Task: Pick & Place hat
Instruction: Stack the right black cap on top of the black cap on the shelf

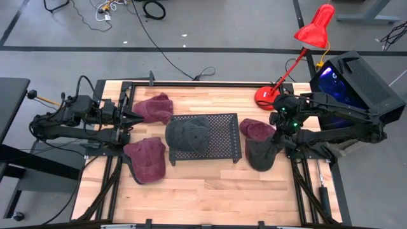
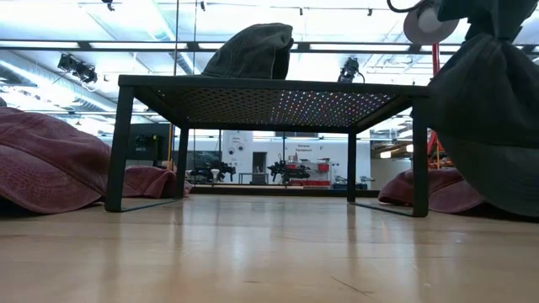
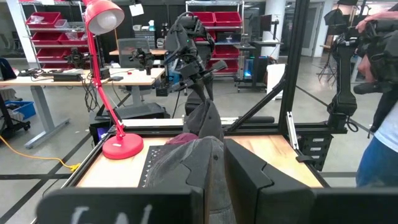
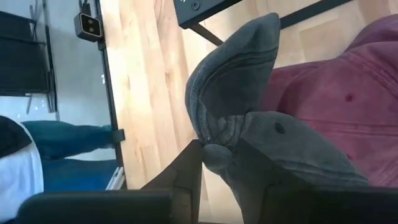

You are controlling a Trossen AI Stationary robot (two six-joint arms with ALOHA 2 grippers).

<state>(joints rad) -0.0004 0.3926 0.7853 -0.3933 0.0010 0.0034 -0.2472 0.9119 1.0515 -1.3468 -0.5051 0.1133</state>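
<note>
Right gripper (image 4: 214,158) sits over the right side of the wooden desk (image 1: 210,184), just right of the black mesh stand (image 1: 219,137). Its jaws are clamped on a bunched fold of a grey hat (image 1: 259,154); in the low view the hat hangs as a dark drape beside the stand's right legs, its lower edge near the desk surface. Contact with the desk cannot be judged

A second grey hat (image 1: 187,133) lies on top of the stand, left of centre. Three maroon hats on the desk: one (image 1: 154,108) at the far left, one (image 1: 146,159) at the near left, one (image 1: 256,128) just right of the stand, beside the held grey hat

Left gripper (image 1: 130,117) waits at the desk's left edge between the two left maroon hats; jaws narrow, nearly closed, nothing seen in them

Red desk lamp (image 1: 305,44) stands at the far right corner
</note>
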